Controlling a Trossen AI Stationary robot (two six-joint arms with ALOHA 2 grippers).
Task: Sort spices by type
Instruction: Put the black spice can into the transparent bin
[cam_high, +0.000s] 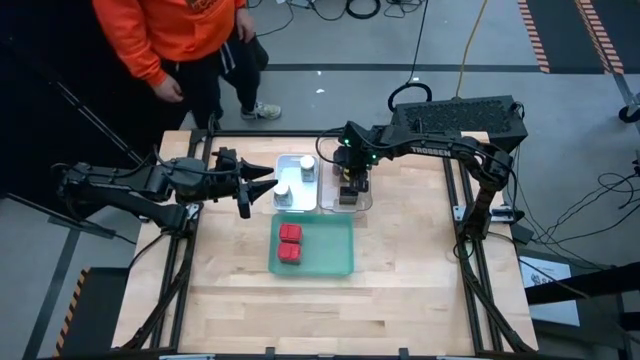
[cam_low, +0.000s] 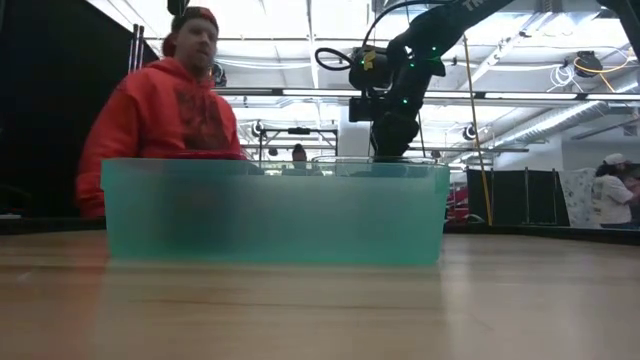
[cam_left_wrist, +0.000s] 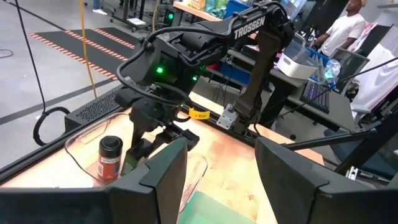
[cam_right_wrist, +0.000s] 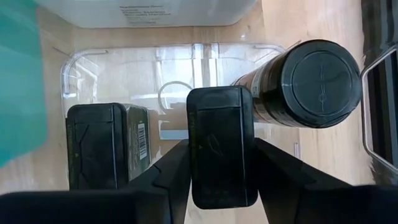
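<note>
My right gripper (cam_high: 349, 188) hangs over the clear tray (cam_high: 362, 203) and is opening around a dark grey tin (cam_right_wrist: 221, 124). A second dark grey tin (cam_right_wrist: 102, 146) and the brown dark-lidded jar (cam_right_wrist: 311, 84) stand in that clear tray on either side of it. Two white-lidded jars (cam_high: 307, 163) (cam_high: 283, 192) stand in the white tray (cam_high: 296, 208). Two red tins (cam_high: 290, 232) (cam_high: 291, 254) sit in the green tray (cam_high: 335, 250). My left gripper (cam_high: 268, 190) is open and level, just left of the white tray, touching nothing. My right gripper has the dark grey tin between its two fingers (cam_right_wrist: 171, 168), one on each long side (cam_right_wrist: 199, 162) of the tin. The fingers come from above, pointing down. The tin stays upright with its lid facing up; I cannot tell whether its bottom rests on the clear tray.
The white and clear trays sit side by side at the table's middle, the green tray just nearer. A person in an orange hoodie (cam_high: 165, 30) stands beyond the far edge. Bare wood (cam_high: 420, 280) stretches to the near and right of the trays.
</note>
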